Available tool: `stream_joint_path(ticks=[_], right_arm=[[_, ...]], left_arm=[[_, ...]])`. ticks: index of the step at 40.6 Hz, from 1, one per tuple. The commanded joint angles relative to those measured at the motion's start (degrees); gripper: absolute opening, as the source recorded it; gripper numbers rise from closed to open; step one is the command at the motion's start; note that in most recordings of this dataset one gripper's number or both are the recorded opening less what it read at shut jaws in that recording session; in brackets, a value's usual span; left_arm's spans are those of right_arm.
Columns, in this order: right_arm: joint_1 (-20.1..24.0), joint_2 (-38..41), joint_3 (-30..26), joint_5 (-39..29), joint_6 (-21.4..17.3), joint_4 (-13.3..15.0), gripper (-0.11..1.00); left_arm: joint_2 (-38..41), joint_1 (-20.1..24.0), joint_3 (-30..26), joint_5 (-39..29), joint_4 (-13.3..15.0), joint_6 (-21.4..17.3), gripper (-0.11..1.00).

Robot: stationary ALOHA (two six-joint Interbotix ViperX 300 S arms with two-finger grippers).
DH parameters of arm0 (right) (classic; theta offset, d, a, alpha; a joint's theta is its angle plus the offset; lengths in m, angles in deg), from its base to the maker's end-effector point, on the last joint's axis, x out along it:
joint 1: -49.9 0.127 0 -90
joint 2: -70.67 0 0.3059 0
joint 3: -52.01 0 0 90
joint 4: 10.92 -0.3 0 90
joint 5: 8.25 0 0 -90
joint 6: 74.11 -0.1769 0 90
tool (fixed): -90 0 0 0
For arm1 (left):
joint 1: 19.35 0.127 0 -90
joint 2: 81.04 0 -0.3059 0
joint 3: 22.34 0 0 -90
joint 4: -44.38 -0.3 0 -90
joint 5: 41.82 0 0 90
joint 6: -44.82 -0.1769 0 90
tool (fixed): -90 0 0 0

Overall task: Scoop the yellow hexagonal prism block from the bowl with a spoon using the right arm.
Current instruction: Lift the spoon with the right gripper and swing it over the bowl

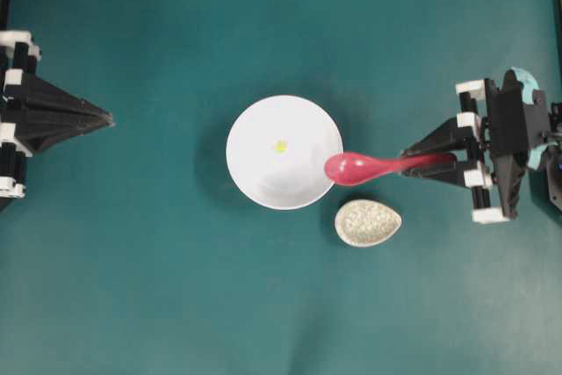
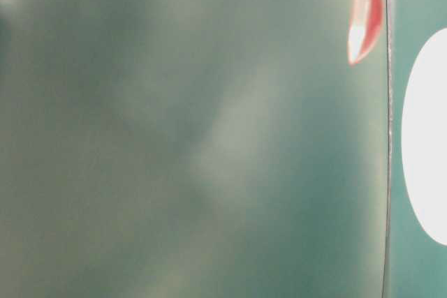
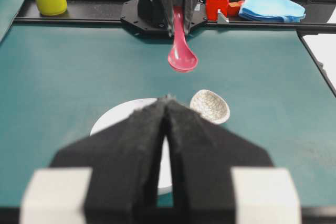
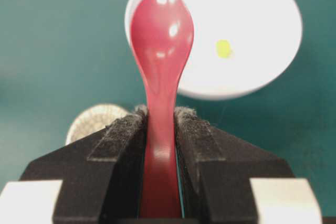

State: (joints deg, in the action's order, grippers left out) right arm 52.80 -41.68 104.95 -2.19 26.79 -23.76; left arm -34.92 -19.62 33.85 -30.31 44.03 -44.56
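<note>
Clamped between the right gripper's [image 4: 160, 124] 2 padded jaws, the spoon [image 4: 160, 45] sticks out by its handle, scoop held up over the near rim of the bowl [image 1: 255, 177]. Its scoop carries nothing. Inside the bowl, left of the scoop in the overhead view, lies the block [image 1: 280, 147]. Beside the bowl sits a speckled rest [image 1: 367, 222]. Far left, the left gripper [image 1: 107, 118] is closed with nothing in it.

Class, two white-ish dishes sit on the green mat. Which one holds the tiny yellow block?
The large round plain white bowl holds the yellow block; the small speckled egg-shaped dish beside it has nothing in it.
</note>
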Motion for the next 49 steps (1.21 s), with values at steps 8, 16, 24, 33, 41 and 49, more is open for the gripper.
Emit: stream_joint_path(ticks=[8, 16, 24, 33, 41, 49], right_arm=[[-1.9, -0.7, -6.0, -8.2, -0.2, 0.2, 0.25], [-2.8, -0.5, -7.4, -10.5, -0.4, 0.2, 0.24], [-5.2, -0.5, -8.5, -12.0, -2.8, -0.1, 0.25], [-8.4, 0.9, -11.5, -20.0, -4.3, 0.2, 0.25], [-9.4, 3.3, -14.3, -23.8, -4.0, 0.4, 0.25], [-9.5, 7.8, -17.6, -26.5, -4.0, 0.4, 0.24]], left_arm=[[0.2, 0.0, -1.8, 0.3, -0.1, -0.1, 0.0], [0.2, 0.0, -1.8, 0.3, -0.1, -0.2, 0.0], [0.2, 0.0, -1.8, 0.3, -0.1, -0.2, 0.0], [0.2, 0.0, -1.8, 0.3, -0.1, -0.3, 0.0], [0.2, 0.0, -1.8, 0.1, -0.1, -0.4, 0.0], [0.2, 0.0, -1.8, 0.1, -0.1, -0.7, 0.0]])
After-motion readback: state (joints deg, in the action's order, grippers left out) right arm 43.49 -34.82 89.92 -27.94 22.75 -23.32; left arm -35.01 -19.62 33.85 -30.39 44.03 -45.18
